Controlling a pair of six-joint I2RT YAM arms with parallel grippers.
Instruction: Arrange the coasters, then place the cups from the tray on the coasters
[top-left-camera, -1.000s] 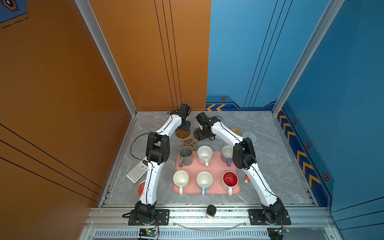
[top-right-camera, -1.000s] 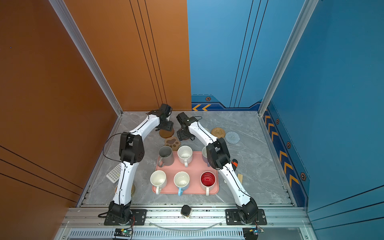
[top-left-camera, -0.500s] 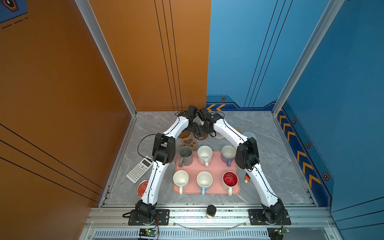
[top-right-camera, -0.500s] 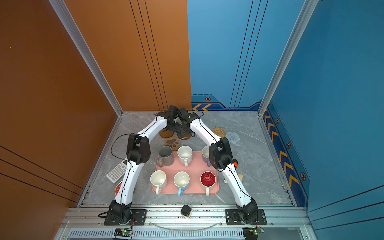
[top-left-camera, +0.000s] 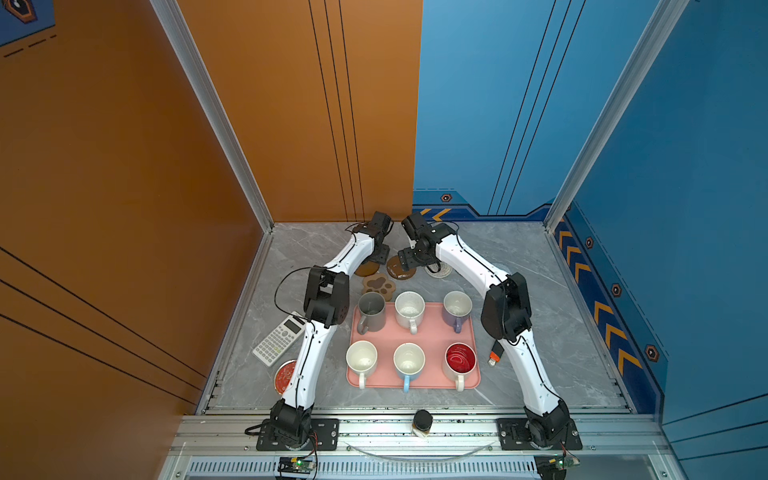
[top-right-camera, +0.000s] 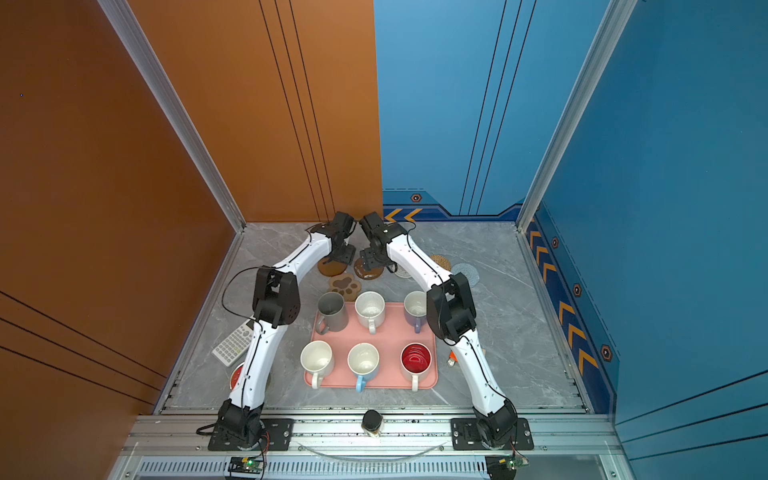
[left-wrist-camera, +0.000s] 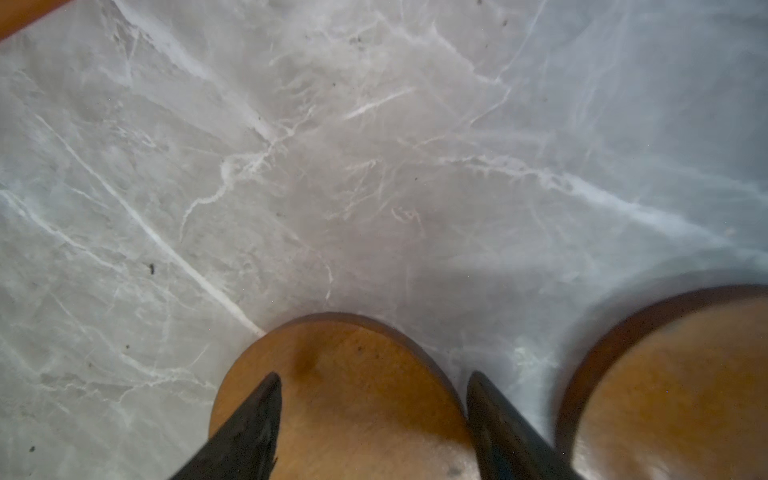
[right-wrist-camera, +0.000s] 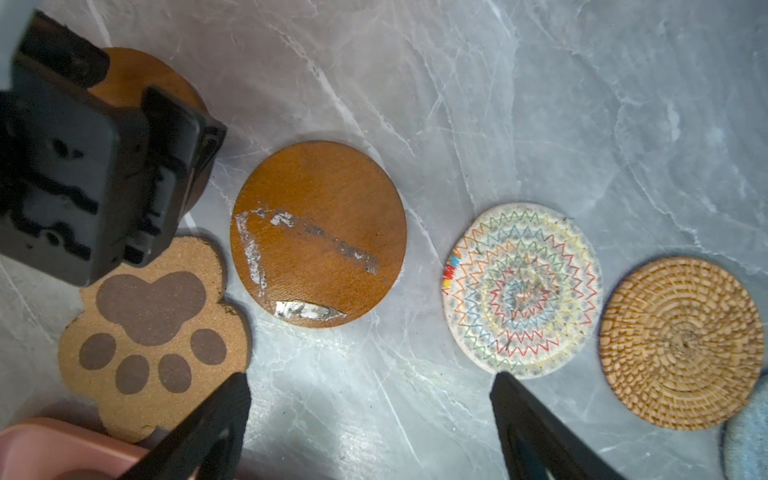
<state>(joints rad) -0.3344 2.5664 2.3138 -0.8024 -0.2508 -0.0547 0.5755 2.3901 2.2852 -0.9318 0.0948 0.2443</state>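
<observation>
Currently left tool (left-wrist-camera: 374, 376) spread over brown disc (left-wrist-camera: 345, 357), holding nothing (right tool (right-wrist-camera: 370, 376) wide, empty).

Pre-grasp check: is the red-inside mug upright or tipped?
Upright. The red-inside mug stands on the pink tray, round mouth facing up in both top views.

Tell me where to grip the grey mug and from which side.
Probably the handle, from above on its near left side. The grey mug stands upright at the tray's far left corner. The handle sticks out toward the robot, along the tray's left edge.
</observation>
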